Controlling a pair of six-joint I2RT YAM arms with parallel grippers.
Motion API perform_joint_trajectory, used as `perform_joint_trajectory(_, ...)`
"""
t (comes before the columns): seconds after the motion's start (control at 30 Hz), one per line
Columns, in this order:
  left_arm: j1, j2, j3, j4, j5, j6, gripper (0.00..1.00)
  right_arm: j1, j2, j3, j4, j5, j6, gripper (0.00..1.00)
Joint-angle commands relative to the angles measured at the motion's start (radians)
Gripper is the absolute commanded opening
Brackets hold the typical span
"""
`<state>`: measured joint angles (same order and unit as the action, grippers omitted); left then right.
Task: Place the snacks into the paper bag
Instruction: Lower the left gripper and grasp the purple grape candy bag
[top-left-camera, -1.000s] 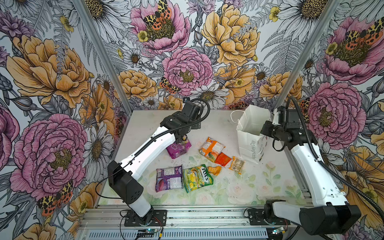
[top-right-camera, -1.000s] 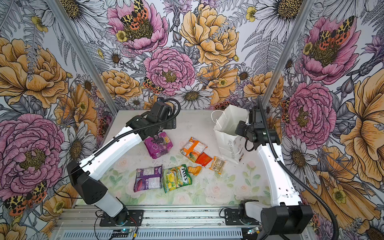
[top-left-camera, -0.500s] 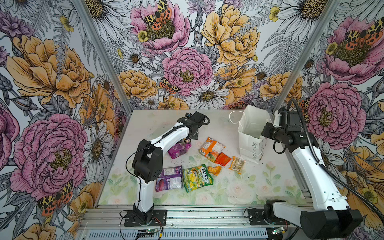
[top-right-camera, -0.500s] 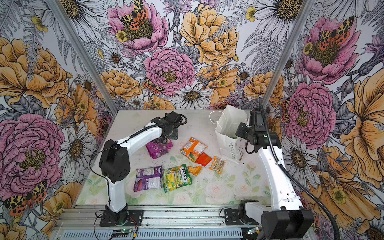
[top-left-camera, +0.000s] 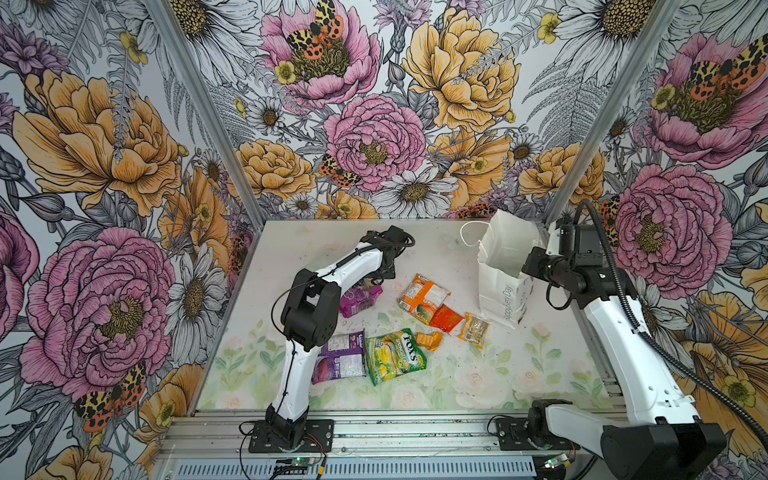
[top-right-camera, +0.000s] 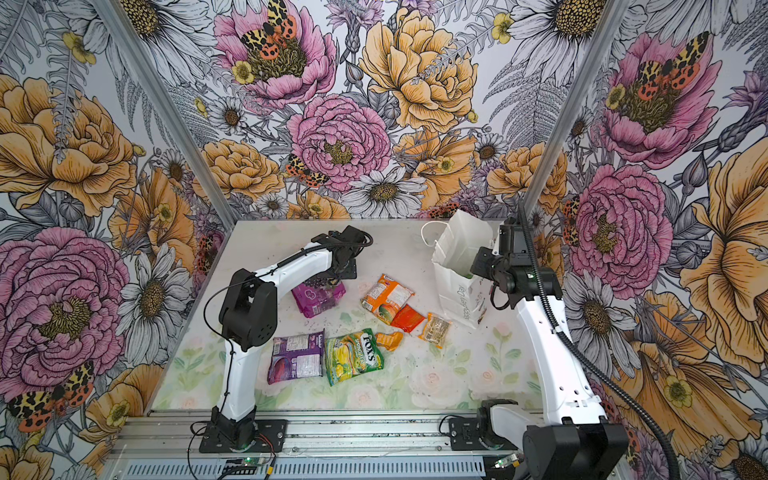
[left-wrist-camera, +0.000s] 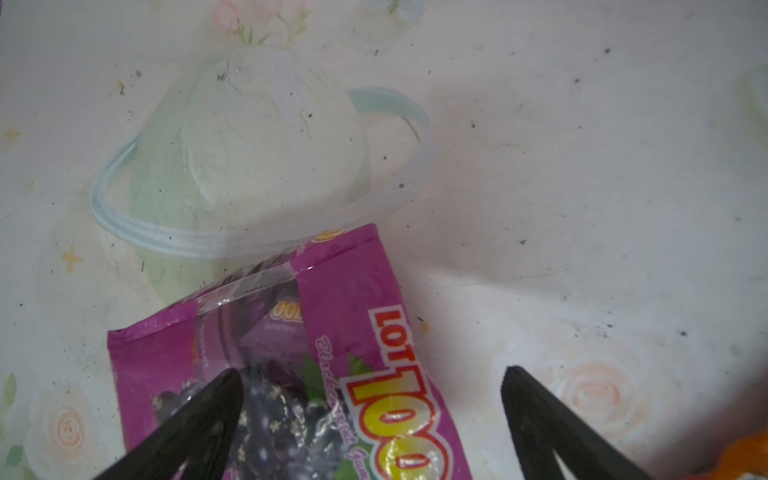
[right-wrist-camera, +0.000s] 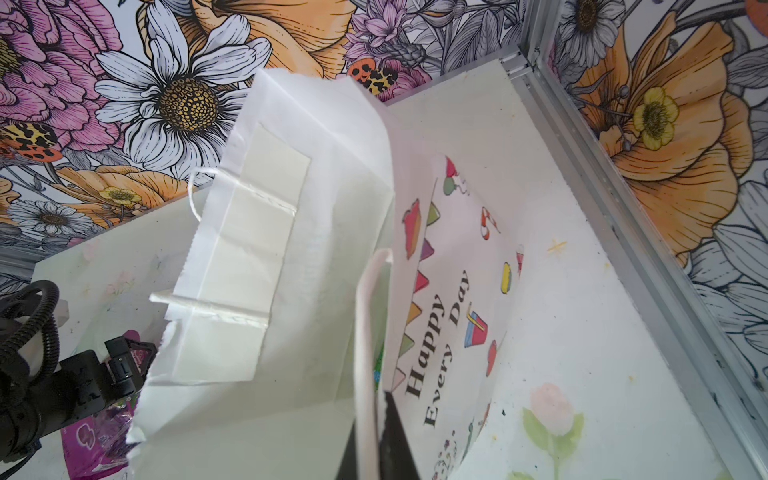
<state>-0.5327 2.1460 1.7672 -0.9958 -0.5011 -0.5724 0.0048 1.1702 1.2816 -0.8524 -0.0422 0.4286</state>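
Table (top-left-camera: 457, 395): floral print, carries everything listed below.
Right arm (top-left-camera: 623, 332): jaws pinched together on one wall of the bag's rim, propping the mouth open.
Left arm (top-left-camera: 345, 270): jaws wide apart, straddling the end of the upper purple packet; I cannot tell if they touch it.
Paper bag (top-left-camera: 498, 299): back right of the table, leaning, mouth up.
Upper purple packet (left-wrist-camera: 345, 291): flat, mid-table, well apart from the bag.
Lower purple packet (top-left-camera: 338, 363), FOX'S packet (top-left-camera: 395, 355), orange-white packet (top-left-camera: 422, 297), red-orange packet (top-left-camera: 445, 318), clear packet (top-left-camera: 473, 329), small orange packet (top-left-camera: 430, 340): loose on the table.
Risks, by my reckoning: glossy film may slip from an end-on pinch. A packet striking the rim, held on one side only, could tip or tear the bag.
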Motion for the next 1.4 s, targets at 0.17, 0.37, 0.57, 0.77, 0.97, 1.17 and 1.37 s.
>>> perform_joint_trajectory(0.17,0.023,-0.024,-0.121,0.086,0.117,-0.023,0.99,-0.007,-0.003,-0.015,0.046,-0.03,0.009,0.0)
perform_joint_trajectory(0.37,-0.069,0.037,-0.063,0.089,0.152,0.053,0.97,-0.008,0.0,-0.014,0.047,-0.031,0.008,0.0)
perform_joint_trajectory(0.57,-0.177,0.034,-0.059,0.112,0.145,0.184,0.96,-0.008,0.002,-0.015,0.046,-0.027,0.008,0.0)
perform_joint_trajectory(0.77,-0.234,-0.076,-0.137,0.135,0.114,0.282,0.93,-0.006,0.003,-0.012,0.046,-0.028,0.01,0.0)
perform_joint_trajectory(0.97,-0.241,-0.166,-0.136,0.034,-0.144,0.283,0.91,-0.008,0.02,-0.006,0.047,-0.05,0.015,0.0)
perform_joint_trajectory(1.17,-0.241,-0.136,-0.126,-0.025,-0.171,0.321,0.93,-0.007,0.024,0.003,0.047,-0.064,0.019,0.0)
perform_joint_trajectory(1.37,-0.241,-0.025,-0.048,-0.101,-0.182,0.325,0.94,-0.006,0.03,0.009,0.046,-0.073,0.021,0.0)
